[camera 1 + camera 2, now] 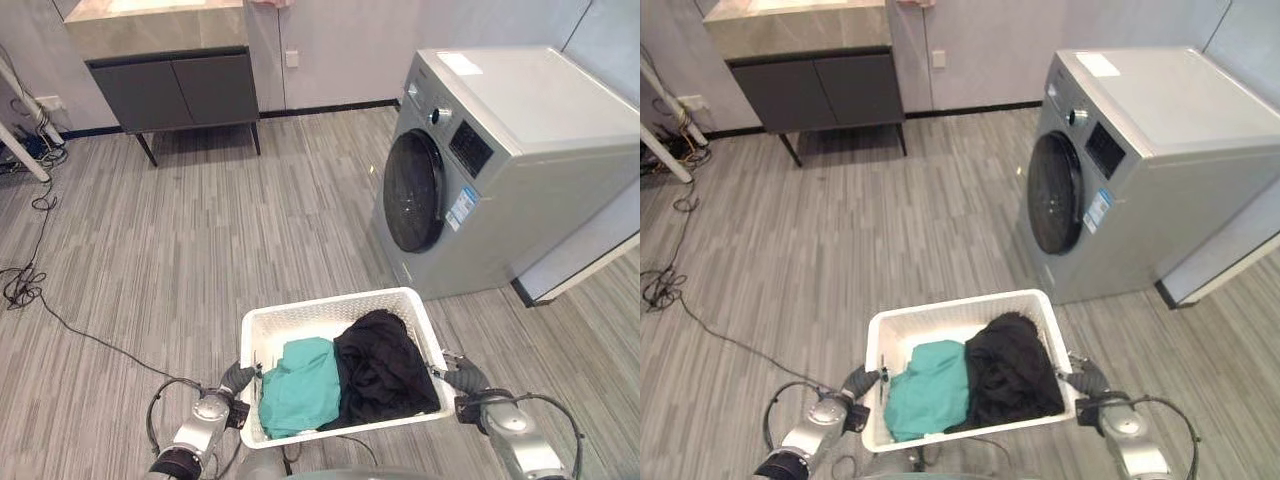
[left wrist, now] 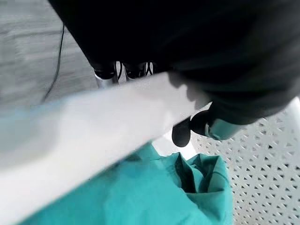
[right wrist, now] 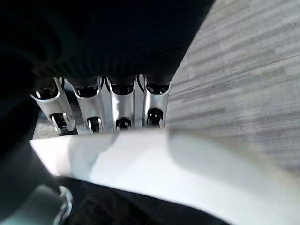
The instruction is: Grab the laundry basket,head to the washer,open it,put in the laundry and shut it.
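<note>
A white perforated laundry basket (image 1: 330,306) is held up low in front of me, with a teal garment (image 1: 297,385) on its left and a black garment (image 1: 382,365) on its right. My left hand (image 1: 238,378) grips the basket's left rim (image 2: 93,140), fingers (image 2: 105,72) under it and thumb over. On the opposite rim (image 3: 164,159) my right hand (image 1: 462,378) is curled the same way, its fingers (image 3: 123,105) showing below the edge. The grey front-loading washer (image 1: 500,150) stands ahead to the right, its round dark door (image 1: 412,192) shut.
A dark grey cabinet (image 1: 175,90) on thin legs stands against the back wall at the left. Cables (image 1: 25,280) trail over the wood-pattern floor at the far left. Open floor lies between the basket and the washer.
</note>
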